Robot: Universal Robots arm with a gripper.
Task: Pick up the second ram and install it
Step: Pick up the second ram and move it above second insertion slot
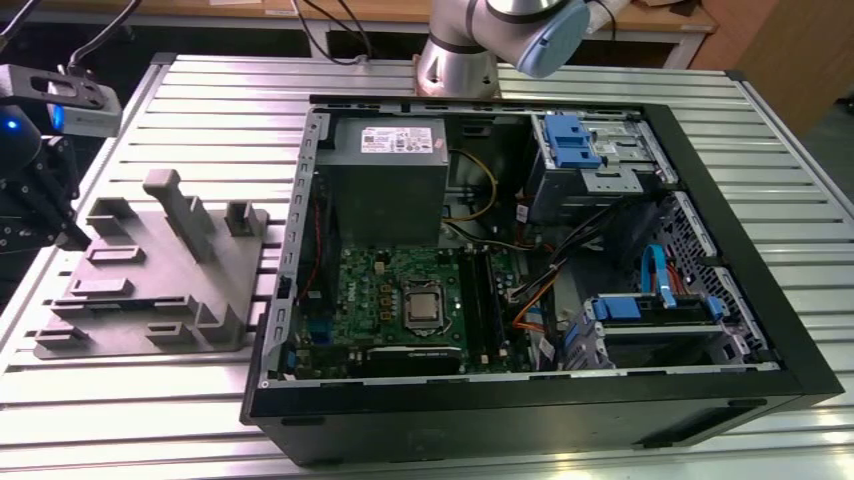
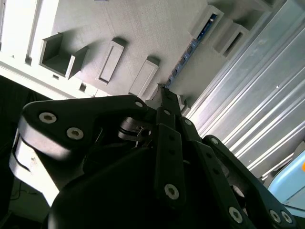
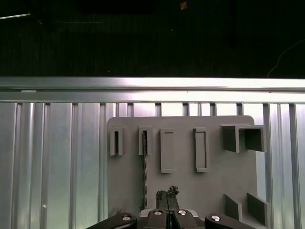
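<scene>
The hand point(image 3: 167, 192) hovers over the gray holder point(image 3: 212, 191) on the tabletop point(image 3: 57, 167), closed tight and gripping nothing. The second ram point(image 3: 145, 164) stands edgewise in a holder slot just beside it, untouched.

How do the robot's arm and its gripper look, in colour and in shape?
In the exterior view the arm is a round tube of silvery grey metal, with a pale blue cap on one joint. In the second wrist view the gripper is black, built of flat, angular link bars that are joined by shiny round silver screws and narrow to slim tips.
</scene>
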